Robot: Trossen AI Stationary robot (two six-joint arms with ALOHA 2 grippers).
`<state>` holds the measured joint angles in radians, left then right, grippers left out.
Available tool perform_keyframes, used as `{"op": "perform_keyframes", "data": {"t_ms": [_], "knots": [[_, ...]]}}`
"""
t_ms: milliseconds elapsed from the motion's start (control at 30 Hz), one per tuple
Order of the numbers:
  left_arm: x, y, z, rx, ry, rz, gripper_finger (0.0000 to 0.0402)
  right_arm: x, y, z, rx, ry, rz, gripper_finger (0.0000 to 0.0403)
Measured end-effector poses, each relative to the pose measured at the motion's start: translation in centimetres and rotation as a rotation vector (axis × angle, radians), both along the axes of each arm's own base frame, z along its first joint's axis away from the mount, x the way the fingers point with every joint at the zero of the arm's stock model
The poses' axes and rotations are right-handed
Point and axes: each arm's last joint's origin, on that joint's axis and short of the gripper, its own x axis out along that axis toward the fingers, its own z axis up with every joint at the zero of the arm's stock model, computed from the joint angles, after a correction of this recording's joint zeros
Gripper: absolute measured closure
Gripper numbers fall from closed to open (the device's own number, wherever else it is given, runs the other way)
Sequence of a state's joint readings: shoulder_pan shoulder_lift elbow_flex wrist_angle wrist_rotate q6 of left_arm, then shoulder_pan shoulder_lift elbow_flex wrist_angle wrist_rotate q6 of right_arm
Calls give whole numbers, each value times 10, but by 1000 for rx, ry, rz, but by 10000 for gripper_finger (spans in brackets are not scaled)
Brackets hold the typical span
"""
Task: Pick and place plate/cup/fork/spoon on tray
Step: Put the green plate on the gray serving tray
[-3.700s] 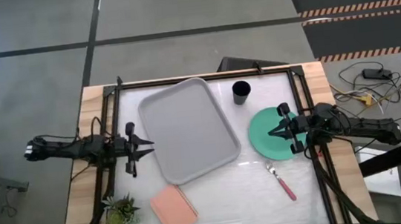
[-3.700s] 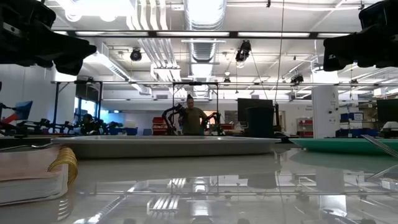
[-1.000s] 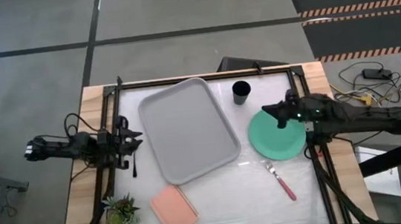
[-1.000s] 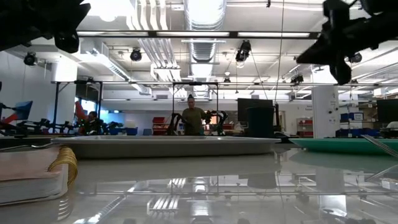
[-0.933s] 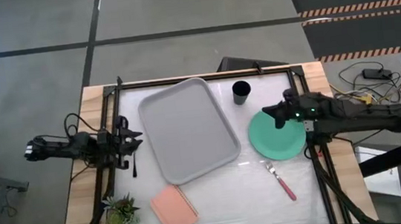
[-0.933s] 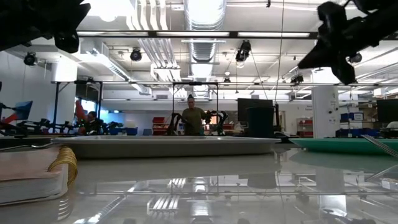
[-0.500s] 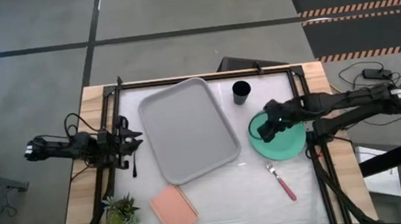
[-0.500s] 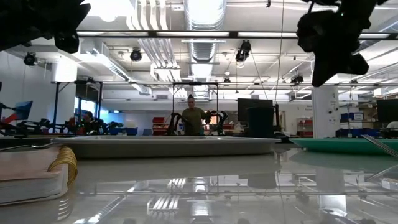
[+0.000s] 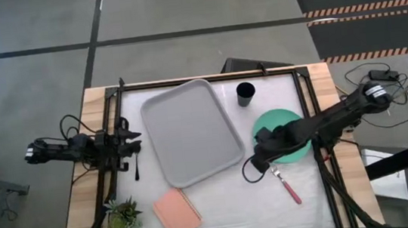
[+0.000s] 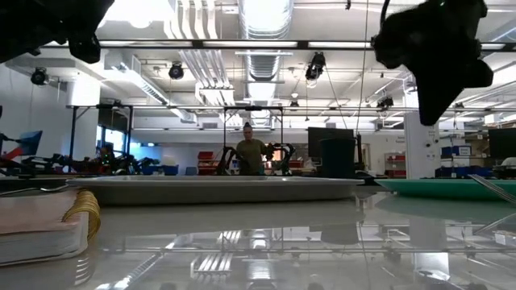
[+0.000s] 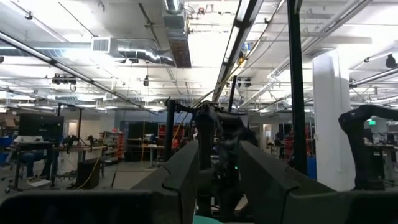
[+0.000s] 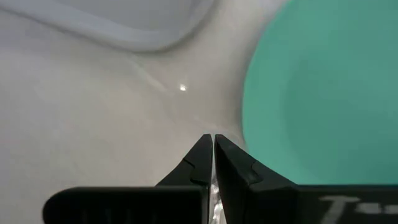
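Observation:
The mint-green plate [image 9: 293,150] lies flat at the table's right, partly under my right arm. My right gripper [image 9: 257,156] points down, shut and empty, above the bare table just left of the plate [image 12: 323,87] and off the grey tray's near right corner [image 12: 137,25]. The low view shows it [image 10: 431,105] clear of the tabletop. The tray [image 9: 190,130] lies at the table's middle. The black cup [image 9: 245,93] stands at the far side. The pink-handled fork [image 9: 287,184] lies near the plate. I cannot pick out the spoon. My left gripper [image 9: 137,140] waits open, left of the tray.
A salmon-pink pad [image 9: 176,214] and a small potted plant [image 9: 123,213] sit at the near left. A black frame runs along the table's left, far and right sides. A person stands far off in the room [image 10: 246,153].
My right gripper has swung from over the plate's far edge toward the table's near left, and has tipped from level to pointing down. It now hangs beside the plate's left edge. The plate, cup, fork and tray lie as before.

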<state>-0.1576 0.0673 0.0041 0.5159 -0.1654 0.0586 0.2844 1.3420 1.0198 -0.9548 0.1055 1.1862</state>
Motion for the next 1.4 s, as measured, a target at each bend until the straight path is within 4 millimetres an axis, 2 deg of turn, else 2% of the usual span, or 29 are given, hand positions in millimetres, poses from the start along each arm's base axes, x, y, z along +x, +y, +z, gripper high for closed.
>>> {"op": "perform_keyframes", "data": {"t_ms": [200,300,633,800,1133,1400], "knots": [[0,1,0,-12,2,25,304,19,-1,-19,-33,108,4,391],[0,1,0,-22,3,46,304,25,-5,-28,-47,163,-12,376],[0,4,0,-52,8,113,304,31,-13,-43,-113,220,13,258],[0,4,0,-55,9,118,304,33,-14,-50,-165,236,14,225],[0,4,0,-55,9,119,304,40,-12,-73,-188,295,33,230],[0,4,0,-55,11,119,304,41,-12,-86,-203,346,36,270]]}}
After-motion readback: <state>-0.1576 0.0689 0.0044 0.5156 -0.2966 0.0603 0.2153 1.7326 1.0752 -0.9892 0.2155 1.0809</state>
